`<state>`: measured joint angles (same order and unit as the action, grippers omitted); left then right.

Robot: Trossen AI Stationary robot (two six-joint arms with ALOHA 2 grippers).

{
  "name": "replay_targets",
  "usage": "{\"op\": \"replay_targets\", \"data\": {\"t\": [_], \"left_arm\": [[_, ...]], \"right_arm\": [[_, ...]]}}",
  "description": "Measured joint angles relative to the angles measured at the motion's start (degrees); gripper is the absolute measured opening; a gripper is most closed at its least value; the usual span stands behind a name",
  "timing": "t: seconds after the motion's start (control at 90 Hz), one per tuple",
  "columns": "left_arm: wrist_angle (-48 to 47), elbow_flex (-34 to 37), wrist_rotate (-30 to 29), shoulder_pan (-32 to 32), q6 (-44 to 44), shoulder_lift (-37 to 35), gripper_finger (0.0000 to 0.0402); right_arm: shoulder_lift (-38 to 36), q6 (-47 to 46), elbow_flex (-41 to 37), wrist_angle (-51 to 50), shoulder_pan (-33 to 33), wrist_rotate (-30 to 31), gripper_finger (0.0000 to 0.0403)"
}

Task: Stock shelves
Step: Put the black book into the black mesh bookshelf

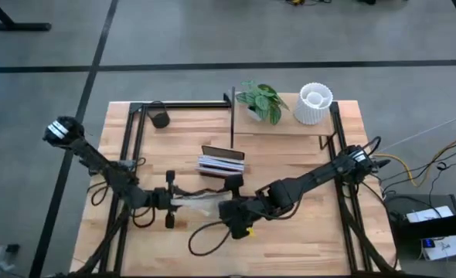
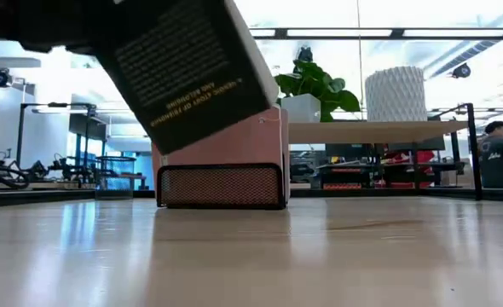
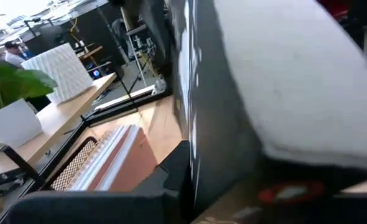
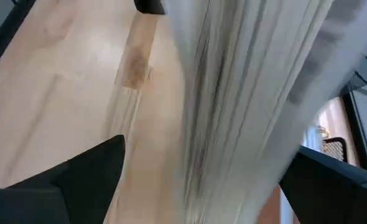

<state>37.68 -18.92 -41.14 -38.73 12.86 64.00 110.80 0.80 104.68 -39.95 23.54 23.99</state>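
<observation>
High view: the left gripper (image 1: 168, 200) and the right gripper (image 1: 229, 207) meet near the table's front middle, both at a black-covered book (image 2: 187, 68) that hangs tilted above the tabletop (image 1: 305, 239); the right wrist view shows its page edges between that arm's spread fingers, but whether either claw truly pinches it I cannot tell. Just behind stands a mesh book rack (image 1: 222, 164) with books, and the shelves (image 1: 290, 127) sit at the far right, carrying a potted plant (image 1: 262, 100) and a white ribbed vase (image 1: 314, 104).
</observation>
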Motion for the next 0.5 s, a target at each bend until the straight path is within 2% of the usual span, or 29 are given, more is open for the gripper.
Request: {"op": "replay_targets", "data": {"t": [0.189, 0.322, 0.5], "left_arm": [[2.1, 0.0, 0.6, 3.2, -0.1, -0.2, 0.0047], [5.7, 0.0, 6.9, 4.8, -0.1, 0.7, 0.0047], [9.3, -0.1, 9.7, 5.1, 0.2, 3.0, 0.0048]], "right_arm": [[0.1, 0.4, 0.0, 0.1, -0.1, -0.7, 0.037], [0.1, -1.1, 0.0, 2.6, -0.6, -0.2, 0.0365], [0.2, -2.3, 0.0, 3.0, -1.0, 2.4, 0.0324]]}}
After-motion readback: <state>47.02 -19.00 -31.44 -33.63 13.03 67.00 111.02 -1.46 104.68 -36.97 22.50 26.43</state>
